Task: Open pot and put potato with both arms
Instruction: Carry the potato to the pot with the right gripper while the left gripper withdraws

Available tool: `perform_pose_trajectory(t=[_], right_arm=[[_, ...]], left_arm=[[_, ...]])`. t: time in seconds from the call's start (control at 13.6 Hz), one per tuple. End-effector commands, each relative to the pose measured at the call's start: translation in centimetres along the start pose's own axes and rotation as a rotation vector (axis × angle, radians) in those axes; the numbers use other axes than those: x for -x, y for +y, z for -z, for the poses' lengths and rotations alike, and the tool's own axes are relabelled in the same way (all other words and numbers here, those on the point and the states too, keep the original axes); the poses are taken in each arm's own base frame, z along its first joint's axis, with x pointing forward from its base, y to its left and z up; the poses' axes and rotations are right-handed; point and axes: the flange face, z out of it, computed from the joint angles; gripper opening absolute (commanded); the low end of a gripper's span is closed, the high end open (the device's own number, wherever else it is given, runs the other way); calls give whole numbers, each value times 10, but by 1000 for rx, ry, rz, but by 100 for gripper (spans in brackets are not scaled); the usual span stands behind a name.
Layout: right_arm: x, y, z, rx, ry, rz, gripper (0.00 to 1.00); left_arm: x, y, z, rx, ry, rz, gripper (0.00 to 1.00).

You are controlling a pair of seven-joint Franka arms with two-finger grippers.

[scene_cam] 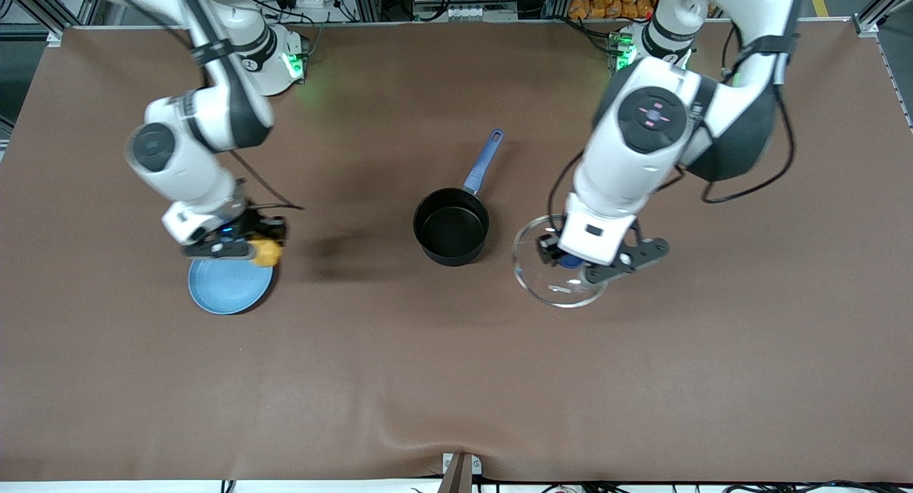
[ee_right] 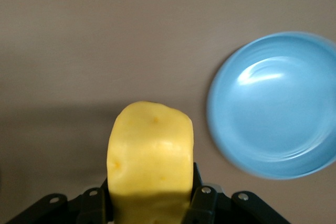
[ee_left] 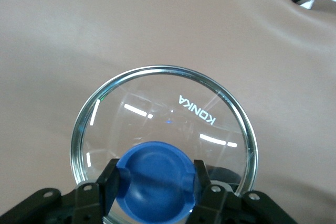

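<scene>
The black pot (scene_cam: 451,227) stands open and empty in the middle of the table, its blue handle (scene_cam: 483,163) pointing toward the robots' bases. My left gripper (scene_cam: 573,263) is shut on the blue knob (ee_left: 155,187) of the clear glass lid (scene_cam: 560,282). It holds the lid high over the table beside the pot, toward the left arm's end. The lid also shows in the left wrist view (ee_left: 168,108). My right gripper (scene_cam: 246,248) is shut on the yellow potato (scene_cam: 266,252), over the edge of a blue plate. The potato fills the jaws in the right wrist view (ee_right: 150,145).
A flat blue plate (scene_cam: 228,287) lies toward the right arm's end of the table and also shows in the right wrist view (ee_right: 275,103). Brown cloth covers the table, with a raised fold at its front edge (scene_cam: 456,436).
</scene>
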Motion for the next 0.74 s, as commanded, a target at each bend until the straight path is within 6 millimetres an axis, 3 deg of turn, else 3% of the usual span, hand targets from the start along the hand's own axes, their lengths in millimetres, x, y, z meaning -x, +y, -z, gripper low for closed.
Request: perform_pose_trajectory(t=[0.0, 0.15, 0.29, 0.66], right_arm=[[26, -93, 10, -23, 13, -106, 0], [39, -156, 7, -36, 22, -136, 0], [48, -197, 0, -45, 24, -129, 0], [70, -277, -42, 40, 86, 43, 0]], left_arm=[[-19, -39, 17, -13, -39, -49, 0], [-38, -65, 17, -16, -47, -53, 0], [-57, -85, 13, -21, -50, -66, 0], [-101, -144, -13, -28, -59, -115, 0]])
